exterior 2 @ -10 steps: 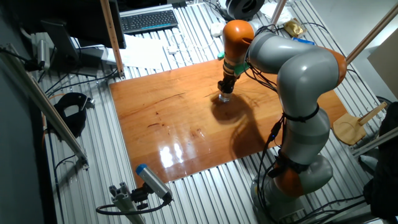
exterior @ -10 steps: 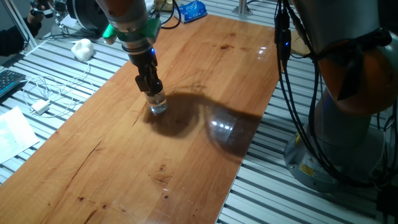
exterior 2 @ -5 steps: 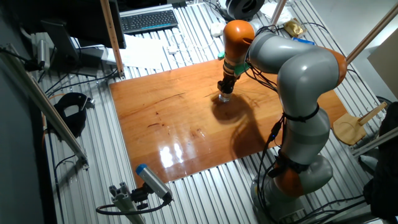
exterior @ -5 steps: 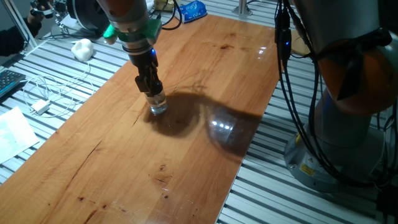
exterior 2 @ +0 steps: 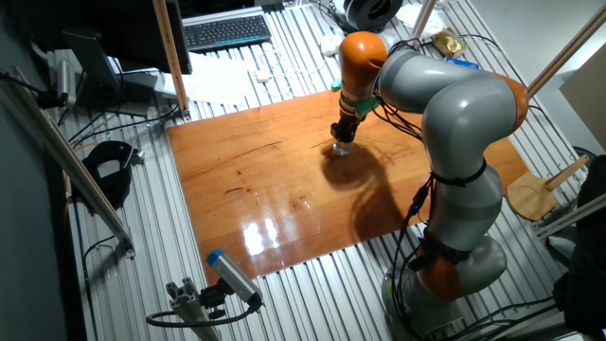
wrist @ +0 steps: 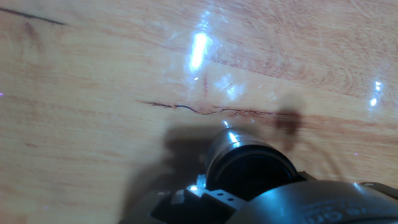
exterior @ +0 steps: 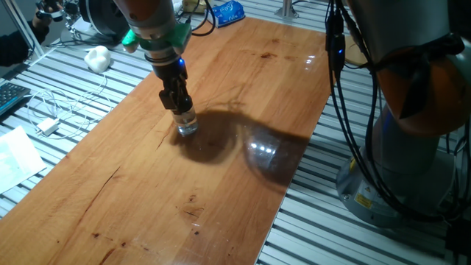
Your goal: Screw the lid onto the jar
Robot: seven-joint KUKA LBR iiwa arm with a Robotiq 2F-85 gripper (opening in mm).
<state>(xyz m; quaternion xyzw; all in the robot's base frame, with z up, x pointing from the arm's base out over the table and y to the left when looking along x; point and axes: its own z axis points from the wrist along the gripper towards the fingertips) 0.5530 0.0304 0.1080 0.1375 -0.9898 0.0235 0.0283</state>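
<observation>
The clear glass jar (exterior: 188, 126) stands upright on the wooden table (exterior: 243, 81), left of its middle; it also shows in the other fixed view (exterior 2: 340, 150). My gripper (exterior: 180, 107) points straight down onto the jar's top and is shut on the black lid (exterior: 183, 112), which sits on the jar's neck. My gripper (exterior 2: 344, 135) shows the same from the other side. In the hand view a dark round lid (wrist: 250, 173) fills the lower middle, with the jar's glass (wrist: 221, 140) shining around it. How far the threads are engaged is hidden.
Off the table's left edge lie a white cable with an adapter (exterior: 47, 126) and a white lump (exterior: 97, 57). A blue packet (exterior: 227, 11) lies past the far end. The arm's base (exterior: 401, 169) and cables stand at the right. A keyboard (exterior 2: 227, 31) lies beyond the table.
The hand has stayed still over the jar. The jar has stayed in the same spot.
</observation>
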